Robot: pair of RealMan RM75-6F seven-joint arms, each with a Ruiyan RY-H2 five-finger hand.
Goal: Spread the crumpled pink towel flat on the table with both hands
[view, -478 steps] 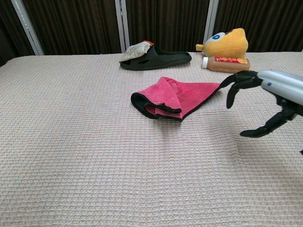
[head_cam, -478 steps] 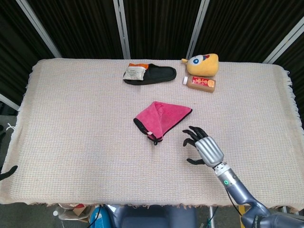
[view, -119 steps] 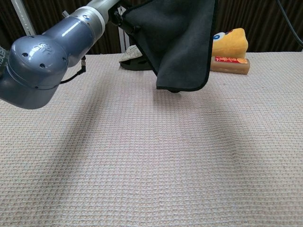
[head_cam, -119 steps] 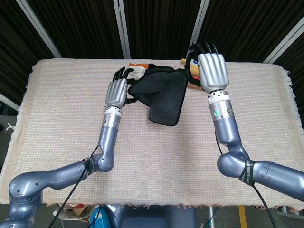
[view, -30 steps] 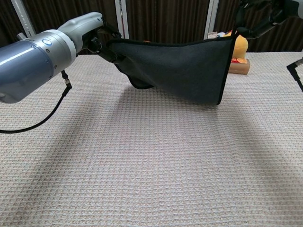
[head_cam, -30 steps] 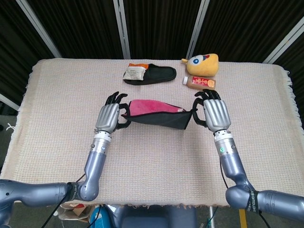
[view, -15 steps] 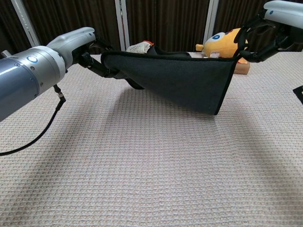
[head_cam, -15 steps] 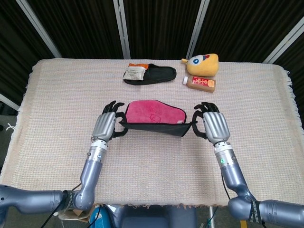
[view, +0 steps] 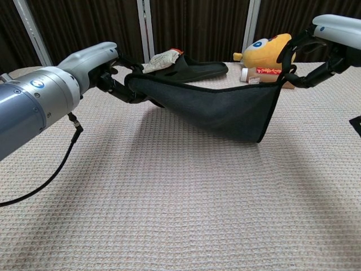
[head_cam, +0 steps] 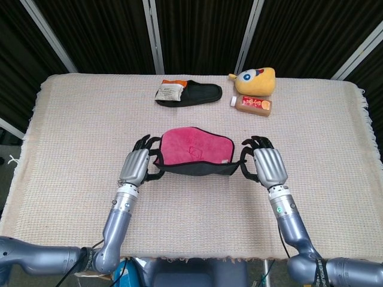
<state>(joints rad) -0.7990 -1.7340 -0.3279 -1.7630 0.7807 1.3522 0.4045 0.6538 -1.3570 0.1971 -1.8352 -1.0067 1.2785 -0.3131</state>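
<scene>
The towel (head_cam: 194, 147) is pink on top and black underneath, with a black hem. It hangs stretched between my two hands above the middle of the table. My left hand (head_cam: 136, 165) grips its left corner and my right hand (head_cam: 267, 167) grips its right corner. In the chest view only the black underside of the towel (view: 225, 110) shows, sagging to a low point near the cloth, with the left hand (view: 104, 70) and right hand (view: 321, 53) at its upper corners. The far edge of the towel appears to rest on the table.
A woven beige cloth covers the table (head_cam: 72, 149). At the back lie a black slipper (head_cam: 190, 94) with a crumpled packet in it, a yellow plush toy (head_cam: 256, 81) and a brown bottle (head_cam: 252, 104) on its side.
Both hands have come down and toward me with the towel since a second ago. More of its pink top side now shows, and it hangs lower over the table.
</scene>
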